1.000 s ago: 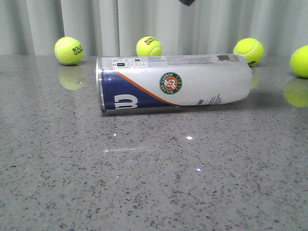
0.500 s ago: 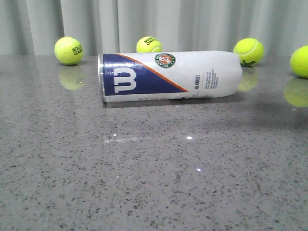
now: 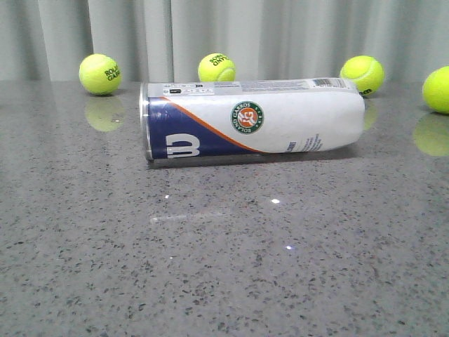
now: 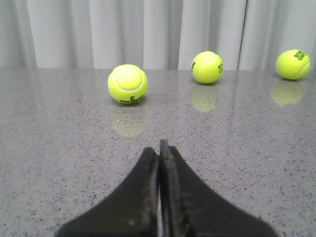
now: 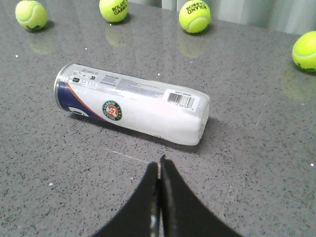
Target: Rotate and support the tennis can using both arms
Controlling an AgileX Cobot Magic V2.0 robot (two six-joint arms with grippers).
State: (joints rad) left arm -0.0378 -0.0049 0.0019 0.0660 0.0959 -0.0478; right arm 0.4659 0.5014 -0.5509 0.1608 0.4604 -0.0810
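Observation:
The tennis can [image 3: 252, 121] lies on its side on the grey speckled table, its silver end to the left, navy panel, orange stripe and round green logo facing forward. It also shows in the right wrist view [image 5: 131, 102], apart from my right gripper [image 5: 159, 163], which is shut and empty above the table. My left gripper [image 4: 159, 146] is shut and empty; the can does not show in its view. Neither gripper shows in the front view.
Several yellow-green tennis balls stand along the back of the table by a pale curtain: one at the left [image 3: 100, 74], one behind the can [image 3: 216, 68], one at the right [image 3: 362, 74], one at the right edge [image 3: 437, 89]. The left wrist view shows balls [image 4: 128, 84] too.
The can has rolled about its long axis: half a second ago the white W faced forward, now the logo sits lower and the label strip is on top, as one second ago.

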